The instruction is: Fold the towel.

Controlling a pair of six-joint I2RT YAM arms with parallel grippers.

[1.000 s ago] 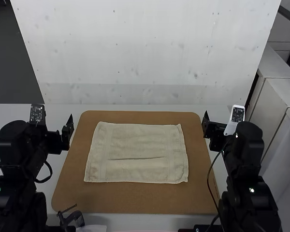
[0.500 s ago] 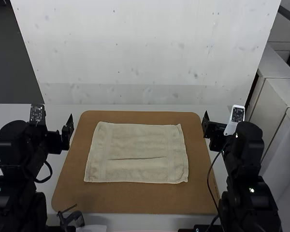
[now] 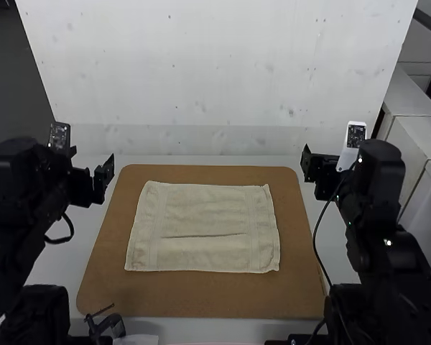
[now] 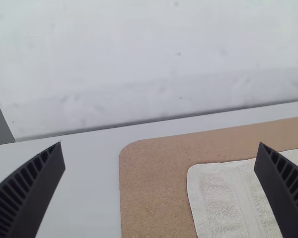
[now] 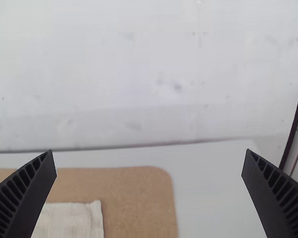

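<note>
A cream, rectangular terry-cloth towel lies spread flat on a brown board with rounded corners, which rests on a pale, smooth counter. The towel's long axis runs left to right, its long edges facing near and far and its short edges facing left and right. Board shows all around it, with a broader strip on the near side than on the far side.

A slim, dark crease runs across the middle of the nearer half, roughly in line with the long edges. The pile looks soft and slightly nubby; a flatter woven band runs near-to-far just inside each short end. The far right corner puckers up a little, while the far left corner is softly rounded. The board is matte and finely grained.

The left arm's black end effector is by the board's far left corner, its ribbed, tapered fingers spread wide with nothing between them. The right arm's black end effector is by the far right corner, likewise wide apart and empty. Both are away from the towel, one on either side of it. Beyond the counter's far edge stands a white, faintly speckled upright panel.
</note>
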